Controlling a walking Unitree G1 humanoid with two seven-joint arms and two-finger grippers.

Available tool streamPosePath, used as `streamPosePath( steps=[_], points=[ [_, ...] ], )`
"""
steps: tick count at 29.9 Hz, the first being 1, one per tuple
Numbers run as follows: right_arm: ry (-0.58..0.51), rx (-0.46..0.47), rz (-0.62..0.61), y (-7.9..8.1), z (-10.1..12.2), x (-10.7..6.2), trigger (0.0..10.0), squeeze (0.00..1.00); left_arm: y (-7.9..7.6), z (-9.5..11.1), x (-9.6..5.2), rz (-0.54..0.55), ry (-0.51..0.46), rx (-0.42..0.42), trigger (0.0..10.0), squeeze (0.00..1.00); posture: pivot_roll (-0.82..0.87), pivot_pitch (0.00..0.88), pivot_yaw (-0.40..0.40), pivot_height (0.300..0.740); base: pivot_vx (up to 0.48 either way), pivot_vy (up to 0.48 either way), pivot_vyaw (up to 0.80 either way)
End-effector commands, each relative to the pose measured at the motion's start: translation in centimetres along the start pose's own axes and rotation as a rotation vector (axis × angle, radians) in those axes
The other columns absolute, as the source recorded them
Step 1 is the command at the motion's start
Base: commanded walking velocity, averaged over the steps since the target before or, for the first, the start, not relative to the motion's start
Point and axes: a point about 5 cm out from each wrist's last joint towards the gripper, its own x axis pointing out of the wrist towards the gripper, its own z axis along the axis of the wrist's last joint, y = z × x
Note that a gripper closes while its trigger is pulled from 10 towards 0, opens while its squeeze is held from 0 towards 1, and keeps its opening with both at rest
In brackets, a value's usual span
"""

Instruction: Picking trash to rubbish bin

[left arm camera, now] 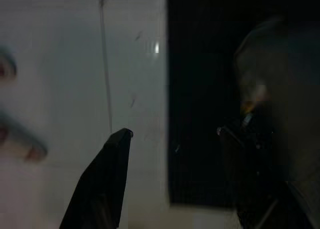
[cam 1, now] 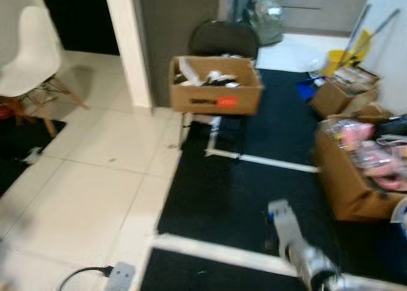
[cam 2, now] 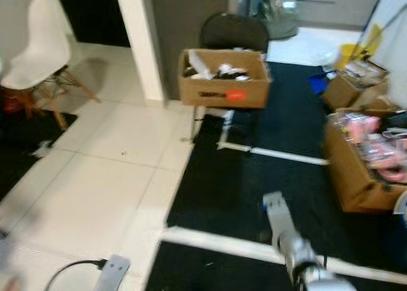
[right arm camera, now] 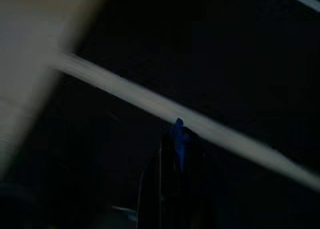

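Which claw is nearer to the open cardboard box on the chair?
Probably the right claw: its arm reaches forward over the black mat toward the cardboard box. The left claw hangs over white tiles, position unclear.

Head stereo pair looks forward and down from standing height over white tile and a black mat (cam 1: 254, 176); both eyes share the cardboard box (cam 1: 215, 84) on a chair, the white chair (cam 2: 39, 46) and the right arm (cam 2: 286, 237). Left wrist cam points down close past two black fingers (left arm camera: 102, 181) at the tile-mat edge. Right wrist cam, dark and blurred, faces the mat's white stripe (right arm camera: 165, 111) from near.
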Motion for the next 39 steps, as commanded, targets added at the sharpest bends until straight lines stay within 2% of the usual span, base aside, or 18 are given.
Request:
streamPosePath(
  steps=[1,4,7,10,16,33,35,39],
  points=[
    [-0.021,0.011,0.003,-0.1,0.3,0.0,10.0,0.0,0.1,1.0,0.1,0.008,-0.031,-0.003,10.0,0.0,-0.09,0.039,0.081,0.74,0.48,0.0,0.0],
    [-0.055,0.01,0.026,0.6,1.5,0.3,10.0,0.0,0.1,0.9,0.1,0.008,-0.026,-0.003,10.0,0.0,-0.08,0.041,0.082,0.74,0.48,0.0,0.0],
    [-0.099,0.051,0.063,1.5,3.0,0.5,10.0,0.0,0.2,0.7,0.1,0.007,-0.021,-0.001,10.0,0.0,-0.08,0.044,0.082,0.74,0.48,0.0,-0.8],
    [-0.111,0.056,0.064,1.7,3.4,0.5,10.0,0.0,0.2,0.6,0.0,0.007,-0.02,-0.002,10.0,0.0,-0.08,0.046,0.081,0.74,0.48,0.0,-0.8],
    [-0.207,0.082,0.074,2.2,6.0,0.7,10.0,0.0,-0.2,0.3,0.0,-0.005,-0.013,0.013,10.0,0.0,-0.08,0.058,0.079,0.74,0.48,0.0,-0.8],
    [-0.298,0.1,0.099,2.5,8.3,0.6,10.0,0.0,-0.6,-0.1,0.0,-0.018,-0.006,0.022,10.0,0.0,-0.07,0.062,0.079,0.74,0.48,0.0,-0.8],
    [-0.344,0.154,0.142,2.9,9.1,0.4,10.0,0.0,-0.6,-0.1,0.0,-0.018,-0.007,0.025,10.0,0.0,-0.07,0.061,0.078,0.74,0.48,0.0,-0.4],
    [-0.457,0.246,0.338,4.4,11.1,-0.1,10.0,0.0,-0.6,0.0,0.0,-0.021,-0.007,0.032,10.0,0.0,-0.07,0.06,0.079,0.74,0.48,0.0,0.0]
  ],
)
